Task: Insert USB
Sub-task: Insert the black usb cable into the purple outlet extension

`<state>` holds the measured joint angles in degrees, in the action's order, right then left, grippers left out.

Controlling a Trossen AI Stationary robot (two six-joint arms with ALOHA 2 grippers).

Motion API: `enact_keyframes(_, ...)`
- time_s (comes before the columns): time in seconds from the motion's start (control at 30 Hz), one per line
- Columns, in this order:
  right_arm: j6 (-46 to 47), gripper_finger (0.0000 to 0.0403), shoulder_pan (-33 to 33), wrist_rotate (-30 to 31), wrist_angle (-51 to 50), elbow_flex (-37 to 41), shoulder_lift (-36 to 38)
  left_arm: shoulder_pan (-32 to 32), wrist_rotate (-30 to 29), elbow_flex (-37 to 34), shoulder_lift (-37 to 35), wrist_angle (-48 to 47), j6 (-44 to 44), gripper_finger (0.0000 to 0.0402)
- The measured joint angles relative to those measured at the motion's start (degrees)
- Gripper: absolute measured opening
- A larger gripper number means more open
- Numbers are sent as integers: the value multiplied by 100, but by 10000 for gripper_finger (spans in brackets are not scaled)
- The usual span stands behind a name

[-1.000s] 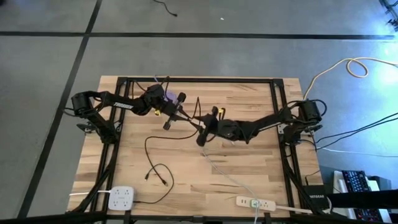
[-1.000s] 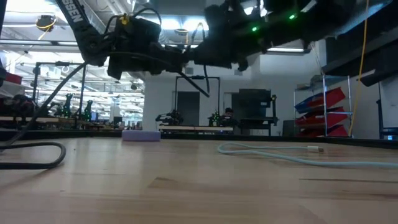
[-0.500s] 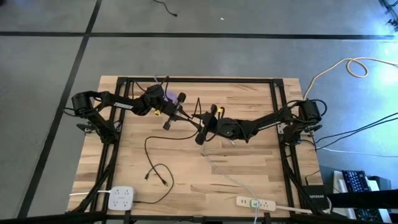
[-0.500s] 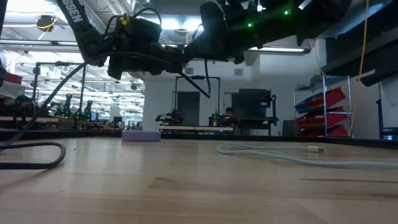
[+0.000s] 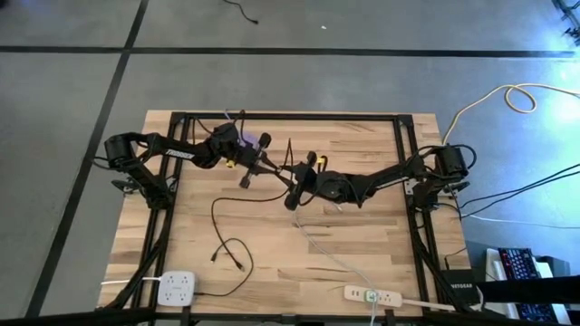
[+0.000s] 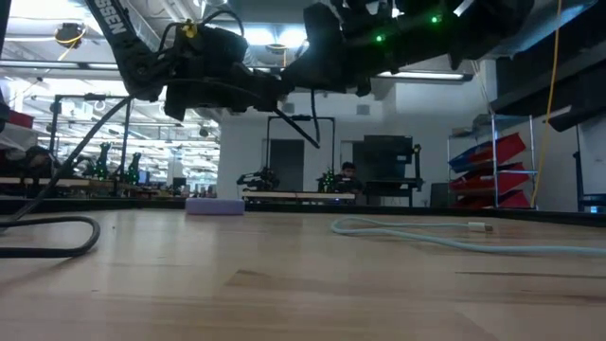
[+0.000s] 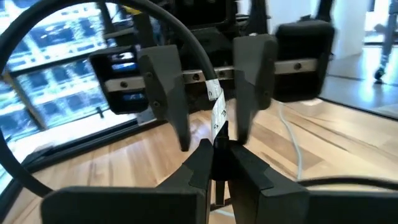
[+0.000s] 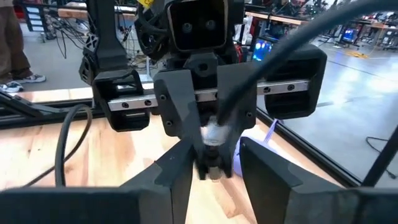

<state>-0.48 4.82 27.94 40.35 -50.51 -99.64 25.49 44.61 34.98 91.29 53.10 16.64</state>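
My two grippers meet tip to tip above the table's middle. My left gripper (image 5: pixel 275 172) (image 7: pixel 214 149) comes from the left and is shut on a black cable's plug, just below the white tag (image 7: pixel 217 115). The small black USB plug (image 8: pixel 211 165) sticks out past the left fingertips. It lies between the fingers of my right gripper (image 5: pixel 285 177) (image 8: pixel 214 158), which comes from the right. From the tag the cable (image 8: pixel 280 50) rises in a loop. In the low view both grippers (image 6: pixel 284 83) hang well above the tabletop. My left gripper pinches the plug between its two fingertips, just below the white tag. The fingers lie level and come from the table's left. The cable end is lifted clear of the table. My right gripper has the black plug (image 8: pixel 210 167) between its two fingers near their free ends, coming level from the table's right. My left gripper's fingers hide the plug's sides in the left wrist view. The plug is clear of the table.
A black cable (image 5: pixel 227 240) and a pale cable (image 5: pixel 326 254) lie on the near half of the table. White power strips sit at the near edge (image 5: pixel 177 288) (image 5: pixel 372 294). A purple block (image 5: pixel 246 136) (image 6: pixel 215 206) lies at the far left. Black frame rails (image 5: pixel 403 163) border the table.
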Motion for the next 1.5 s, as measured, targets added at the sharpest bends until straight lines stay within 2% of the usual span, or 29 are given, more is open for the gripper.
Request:
enact_keyframes(0.3, -109, 36, 2, 51, -5, 5, -6, -8, 91, 0, -2, -86, -19, 17)
enact_keyframes(0.63, -133, 77, 2, -4, 225, 1, -6, -15, -23, 7, -11, -303, 184, 17)
enact_keyframes(1.03, -135, 14, 2, -96, 59, 1, -6, -15, 4, 4, -9, -296, 199, 17)
enact_keyframes(1.33, -129, 39, 2, 6, 5, -4, -3, -11, 5, 4, -4, -184, 174, 17)
enact_keyframes(1.5, -133, 41, 2, 9, 10, -4, 1, -11, 4, 2, -3, -128, 158, 17)
